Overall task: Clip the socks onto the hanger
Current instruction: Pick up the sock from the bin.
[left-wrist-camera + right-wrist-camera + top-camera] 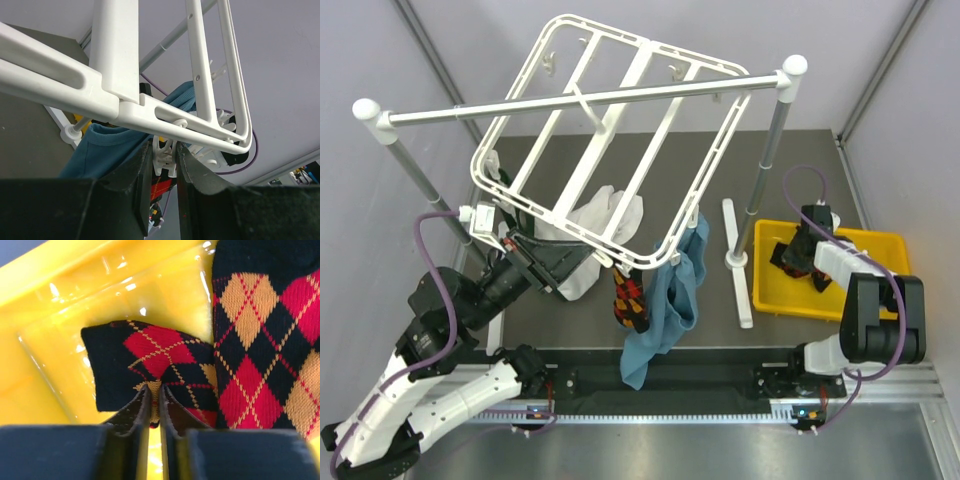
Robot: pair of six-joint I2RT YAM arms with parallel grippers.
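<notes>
The right hand [154, 390] is down inside the yellow bin [880, 240] at the right of the worktop [810, 160], its two fingers pressed together on a raised pinch of the folded sock [150, 352], a black argyle with red and orange diamonds; more of the same pattern lies just beside it to the right, and whether that belongs to the same sock is unclear. The left hand [164, 147] reaches up under the near corner of the hanger [115, 50], its fingers closed against a small white clip [165, 160]. The hanger hangs tilted from the metal rail [570, 102]. At its front edge dangles the hung sock [630, 300], between the white cloth [590, 225] and the teal cloth [670, 300]
</notes>
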